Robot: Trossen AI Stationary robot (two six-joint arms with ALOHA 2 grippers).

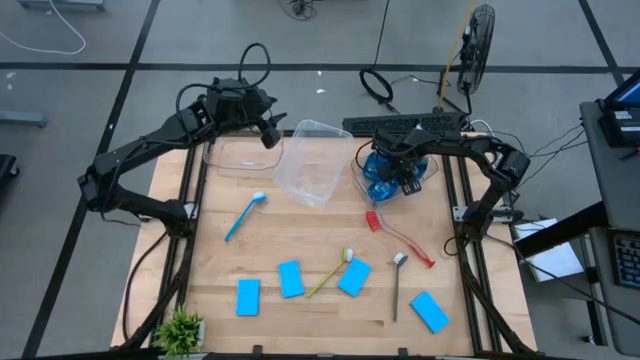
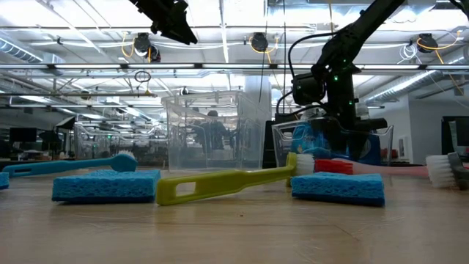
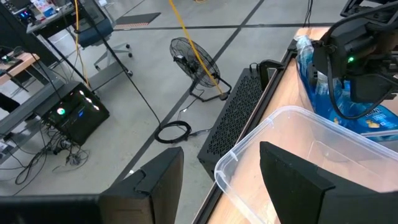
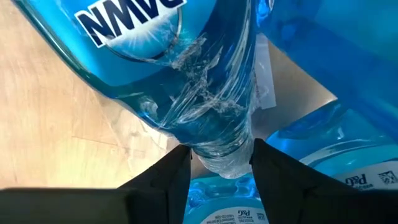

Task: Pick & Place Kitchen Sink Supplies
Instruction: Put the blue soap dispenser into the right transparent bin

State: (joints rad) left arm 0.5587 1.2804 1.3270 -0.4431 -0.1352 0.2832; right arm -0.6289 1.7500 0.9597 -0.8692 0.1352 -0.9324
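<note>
Blue-liquid bottles (image 1: 382, 172) lie together in a clear tub (image 1: 358, 172) at the far right. My right gripper (image 1: 397, 170) reaches down into that tub, shut on one bottle (image 4: 186, 68). Lying flat on the table are several blue sponges (image 1: 291, 279), a blue brush (image 1: 245, 215), a yellow brush (image 1: 330, 275), a grey brush (image 1: 398, 285) and a red brush (image 1: 400, 236). My left gripper (image 1: 268, 130) hangs open high over the far left, with nothing between its fingers (image 3: 155, 180). My right gripper has the bottle's narrow end (image 4: 219, 155) between its two fingers (image 4: 168, 180), one on each side. It comes from above, pointing down into the tub. The bottle's wide labelled body runs away from the fingers, above the tub floor and beside other bottles.
Two more clear tubs stand at the far edge, one (image 1: 235, 155) under my left gripper and one (image 1: 310, 160) in the middle. A small green plant (image 1: 180, 328) sits at the near left corner. A black box (image 1: 405, 124) lies behind the bottle tub.
</note>
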